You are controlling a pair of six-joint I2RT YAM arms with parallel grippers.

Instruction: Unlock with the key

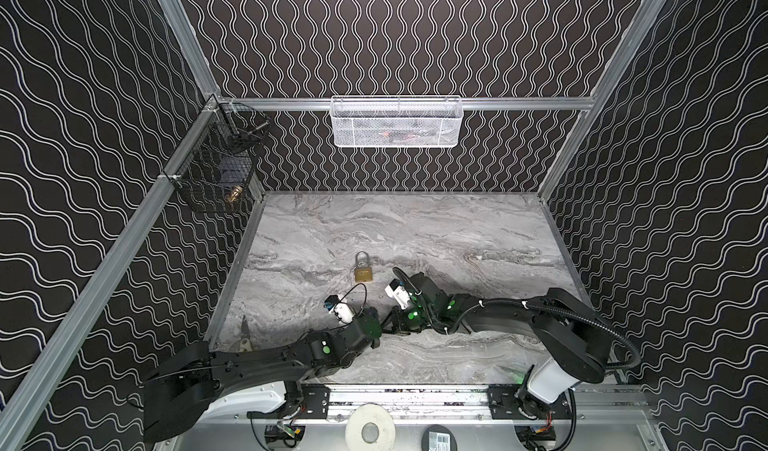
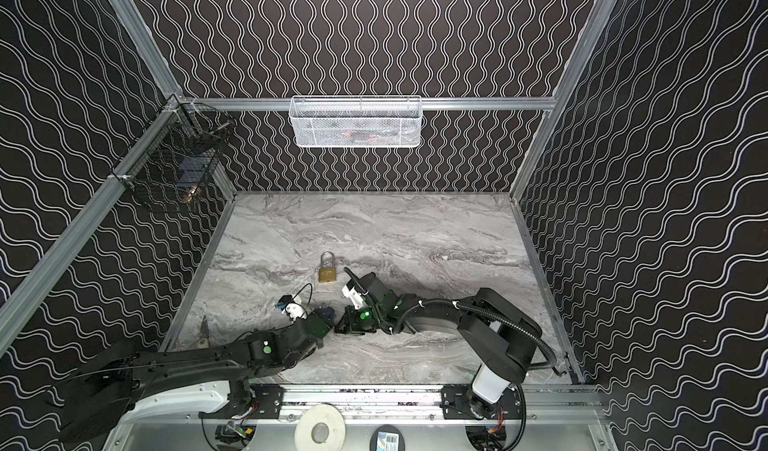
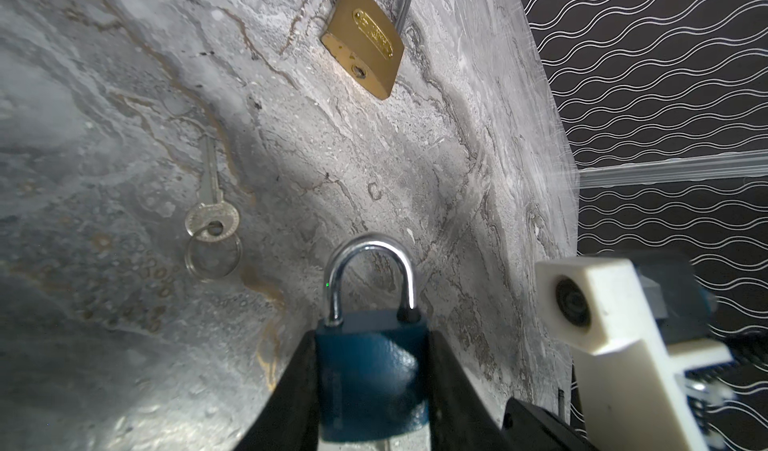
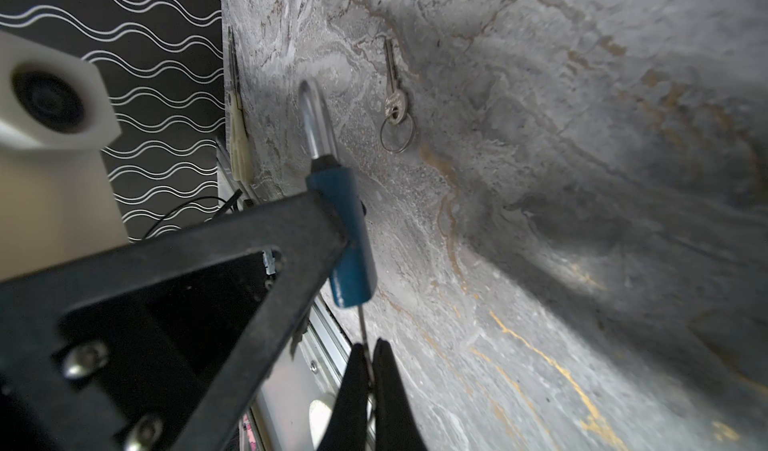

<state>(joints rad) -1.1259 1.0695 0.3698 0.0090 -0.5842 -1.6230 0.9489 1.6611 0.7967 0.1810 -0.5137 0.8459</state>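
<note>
Left gripper is clamped across the body of a blue padlock, one finger on each side. It holds the lock off the table, over the near middle and between the two arms. The lock's silver shackle has both legs meeting the body.

Right gripper reaches in from the right and is pinched tight on a thin key. The key's blade runs up to the base of the blue padlock, but how deep it sits cannot be told.

A second key on a ring lies flat on the table, apart from both locks. A brass padlock lies flat just on the far side of the grippers, with its shackle pointing far. Pliers with pale handles lie by the near left edge of the table. A white mesh basket hangs on the far wall, and a black wire basket hangs at the far left corner.
</note>
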